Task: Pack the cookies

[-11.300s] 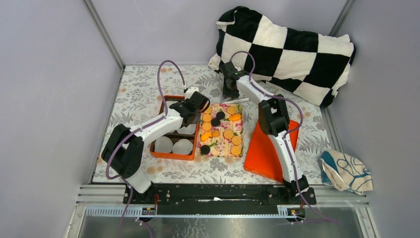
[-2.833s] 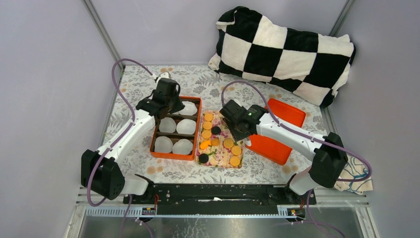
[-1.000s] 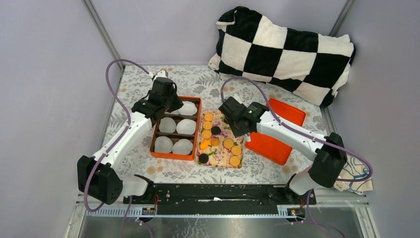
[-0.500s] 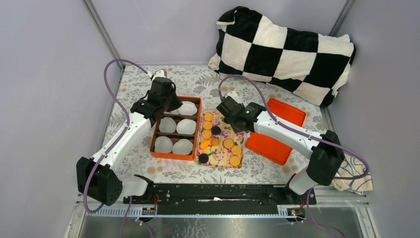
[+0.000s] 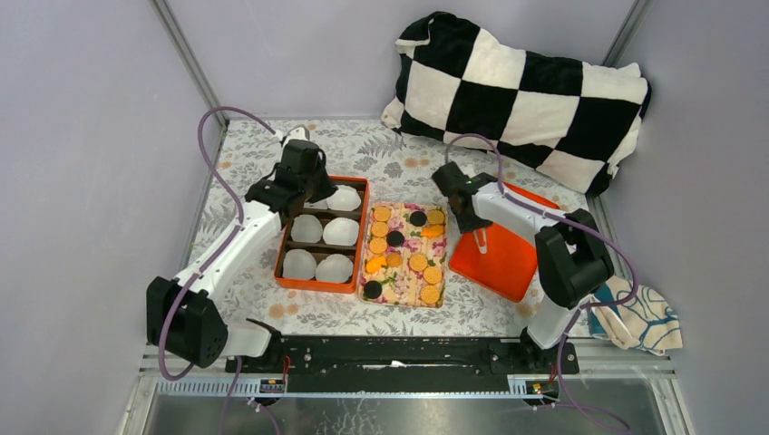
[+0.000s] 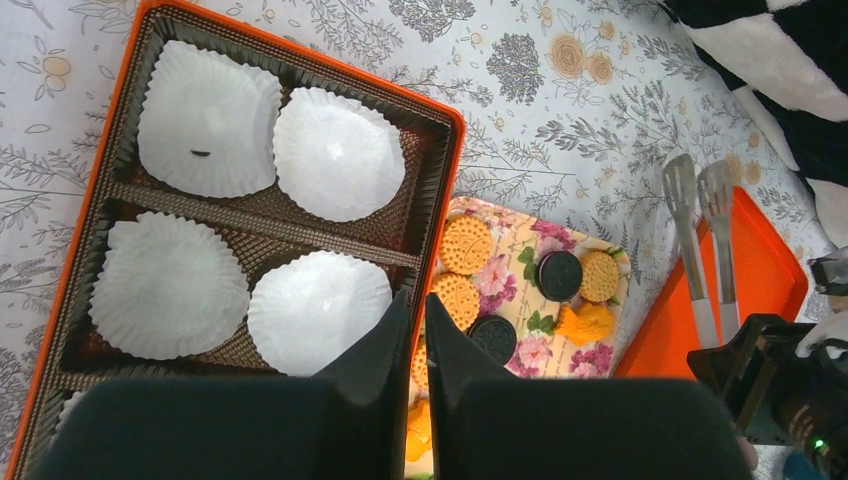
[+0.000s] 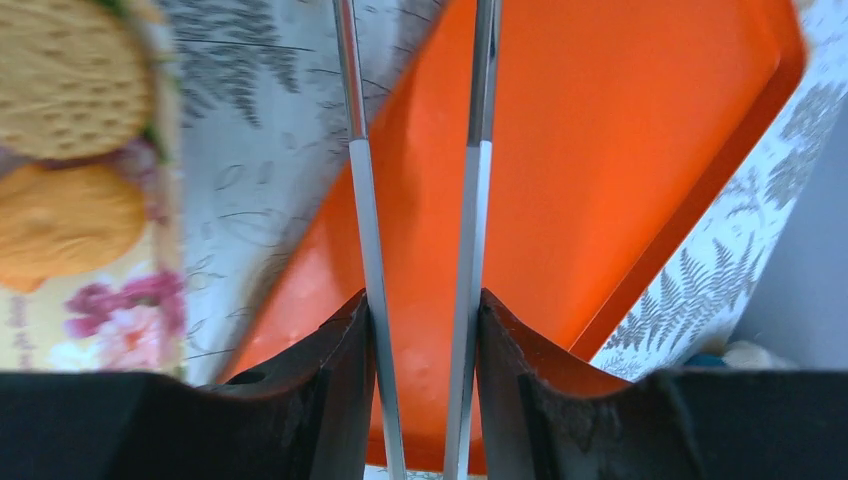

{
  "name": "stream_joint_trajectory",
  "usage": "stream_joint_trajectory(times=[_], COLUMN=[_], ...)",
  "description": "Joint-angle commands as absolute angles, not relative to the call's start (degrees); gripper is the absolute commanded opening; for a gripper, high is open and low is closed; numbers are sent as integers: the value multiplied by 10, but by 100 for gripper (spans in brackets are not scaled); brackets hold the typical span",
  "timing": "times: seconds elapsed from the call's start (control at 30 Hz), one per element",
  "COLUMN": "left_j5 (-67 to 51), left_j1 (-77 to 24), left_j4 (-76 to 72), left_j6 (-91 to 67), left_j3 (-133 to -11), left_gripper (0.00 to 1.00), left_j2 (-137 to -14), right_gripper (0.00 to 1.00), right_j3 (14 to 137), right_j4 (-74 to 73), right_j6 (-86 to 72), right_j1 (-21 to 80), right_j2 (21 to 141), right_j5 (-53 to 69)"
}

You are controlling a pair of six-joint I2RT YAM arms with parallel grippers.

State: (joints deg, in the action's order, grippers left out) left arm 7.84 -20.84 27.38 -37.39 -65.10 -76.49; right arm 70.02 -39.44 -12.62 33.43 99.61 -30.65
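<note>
Squarely over the lid's point(image 7: 600, 150) edge, right fingers point(image 7: 310, 400) grip tongs point(image 7: 362, 220)

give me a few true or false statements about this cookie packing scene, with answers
1. The right gripper is shut on metal tongs. True.
2. The paper cups in the orange box hold cookies. False: the cups in view are empty, and the cookies lie on the floral tray.
3. The left gripper is above the orange box. True.
4. The tongs are pinching a black cookie. False: their tips are empty, beside the tray near the orange lid.
</note>
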Motion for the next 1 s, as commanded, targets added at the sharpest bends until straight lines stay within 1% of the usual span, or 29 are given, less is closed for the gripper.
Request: stream_joint_trajectory(times=[0.0,0.1,0.2,0.3,0.4,0.67,0.77,0.87,0.97], left_j5=[58,49,49,42,33,20,21,20,11], left_j1=[-205,-205,-205,-205,-204,-205,-205,-205,-205], left_j4=[238,235,229,220,214,206,205,203,199], left_j6=[-371,-373,-373,-374,-376,-378,-377,-377,-380], left_j3=[-657,-664,-663,-660,-660,-660,-660,-661,-663], left_gripper=[12,12,12,12,12,11,11,11,11], left_j2=[-788,-798,-800,-806,-816,-839,-842,-848,-858], right_gripper=[0,0,3,5,4,5,5,6,6], right_j3=[704,707,705,713,719,803,820,840,883], right_j4=[-398,-413,-430,-462,-469,-458,-455,-450,-468], right_j6=[-140,-146,-147,-140,-137,-72,-44,-13,-2], right_j1=[278,247,221,204,194,195,195,195,195], right_j2=[1001,1017,1029,1054,1061,1055,1061,1082,1132], right_j5=[-217,-157,-126,-126,-133,-155,-143,-128,-128])
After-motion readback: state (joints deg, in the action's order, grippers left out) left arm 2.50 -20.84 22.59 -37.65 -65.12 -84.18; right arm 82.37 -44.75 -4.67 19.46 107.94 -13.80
